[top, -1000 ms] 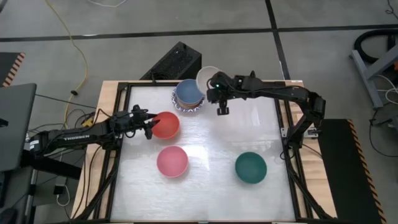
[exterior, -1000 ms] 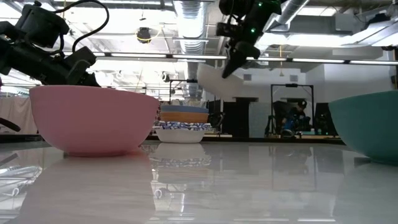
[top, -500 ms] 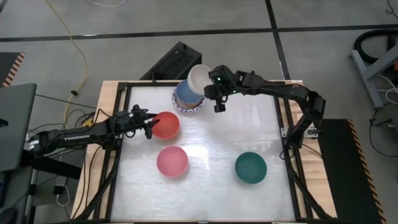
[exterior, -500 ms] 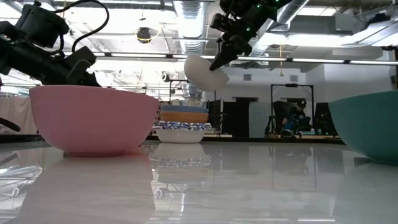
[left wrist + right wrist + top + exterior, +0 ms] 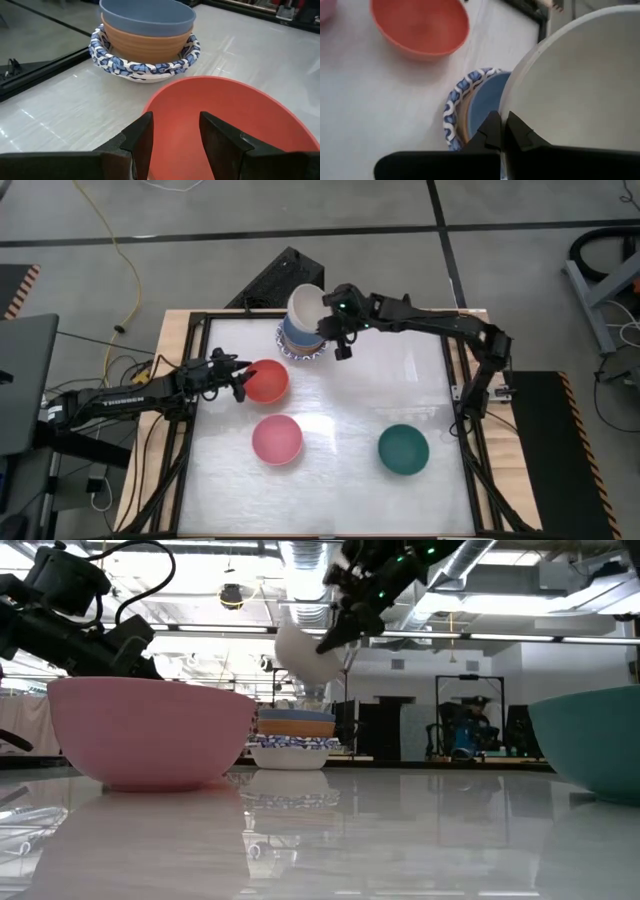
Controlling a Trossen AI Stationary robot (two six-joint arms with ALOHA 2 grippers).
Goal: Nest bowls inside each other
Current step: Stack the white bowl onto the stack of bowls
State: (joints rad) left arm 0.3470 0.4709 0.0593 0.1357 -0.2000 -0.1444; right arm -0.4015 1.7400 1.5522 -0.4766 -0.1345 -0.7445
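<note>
Right claw grips cream bowl above stack.

White glossy surface sits in a black frame with wood edging. Black vented box on the floor at 12 o'clock, yellow cable snaking off around 10. Laptop at 9. Low view shows ceiling ducting up top.

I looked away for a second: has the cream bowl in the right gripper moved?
Yes. The cream bowl, pinched by the right gripper, has travelled leftward in the high view and now hangs tilted over the nested stack.
</note>
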